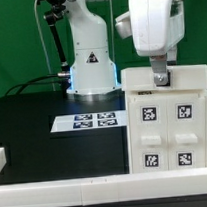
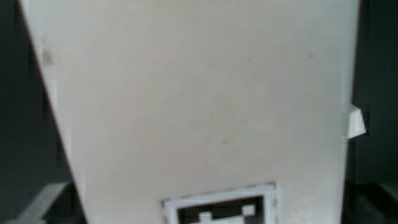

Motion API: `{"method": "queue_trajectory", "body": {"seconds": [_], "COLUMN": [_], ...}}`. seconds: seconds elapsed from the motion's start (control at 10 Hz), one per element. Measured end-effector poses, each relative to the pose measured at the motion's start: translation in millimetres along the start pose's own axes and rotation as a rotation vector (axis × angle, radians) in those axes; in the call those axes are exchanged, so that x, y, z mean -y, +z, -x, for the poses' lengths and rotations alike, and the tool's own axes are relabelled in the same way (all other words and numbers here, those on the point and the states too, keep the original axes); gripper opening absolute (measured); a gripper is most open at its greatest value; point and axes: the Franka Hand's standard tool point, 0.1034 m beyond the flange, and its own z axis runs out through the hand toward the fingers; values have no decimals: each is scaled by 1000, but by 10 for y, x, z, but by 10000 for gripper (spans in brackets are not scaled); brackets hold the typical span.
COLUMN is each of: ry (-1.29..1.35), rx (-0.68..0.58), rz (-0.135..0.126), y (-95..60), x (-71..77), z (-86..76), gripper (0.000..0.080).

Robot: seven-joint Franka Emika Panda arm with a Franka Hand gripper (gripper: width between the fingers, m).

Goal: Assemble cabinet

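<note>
The cabinet (image 1: pixel 169 122) is a white boxy body at the exterior view's right, with four black-and-white tags on the face towards the camera. My gripper (image 1: pixel 162 78) hangs straight down from the white wrist and meets the cabinet's top edge. In the wrist view a white cabinet surface (image 2: pixel 196 100) fills almost the whole picture, with one tag (image 2: pixel 226 207) at the edge. My fingers do not show clearly there, so I cannot tell whether they are open or shut.
The marker board (image 1: pixel 93 120) lies flat on the black table in front of the robot base (image 1: pixel 90 67). A long white rail (image 1: pixel 67 188) runs along the front, and a short white piece (image 1: pixel 0 157) sits at the left edge.
</note>
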Motion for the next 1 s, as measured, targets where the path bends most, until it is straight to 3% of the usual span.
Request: {"method": "queue_trajectory", "body": {"seconds": [0.2, 0.7, 1.0], "ry": [43, 466, 790], "rx": [-1, -13, -35], "rz": [0, -9, 9], "y": [0, 3, 10], "x": [0, -14, -15], "z": [0, 34, 30], "gripper": [558, 558, 560]}}
